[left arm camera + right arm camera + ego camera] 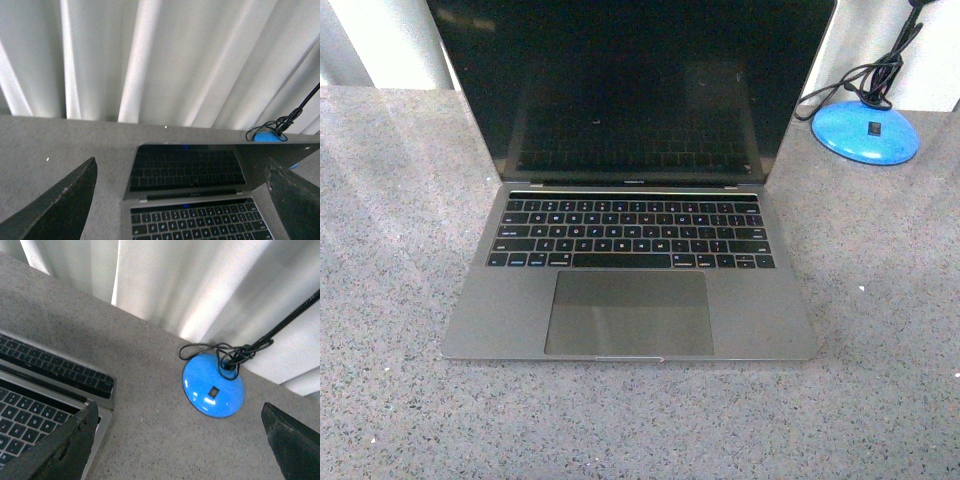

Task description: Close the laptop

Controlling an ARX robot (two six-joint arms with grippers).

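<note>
laptop (pixel 630 270) on table (pixel 400 400), lamp base (pixel 865 131) behind right

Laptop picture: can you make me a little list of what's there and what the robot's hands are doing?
laptop: open, lid up, screen dark
table: grey, speckled
blue base: round, black cord on it, right of the laptop, not touching it
left gripper: open, holding nothing
right gripper: open, holding nothing
closing: not done yet

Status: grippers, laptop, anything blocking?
Left gripper open, right gripper open, both empty. Slim grey metal laptop open, untouched. Blue domed base with black cord right of it, apart.
</note>
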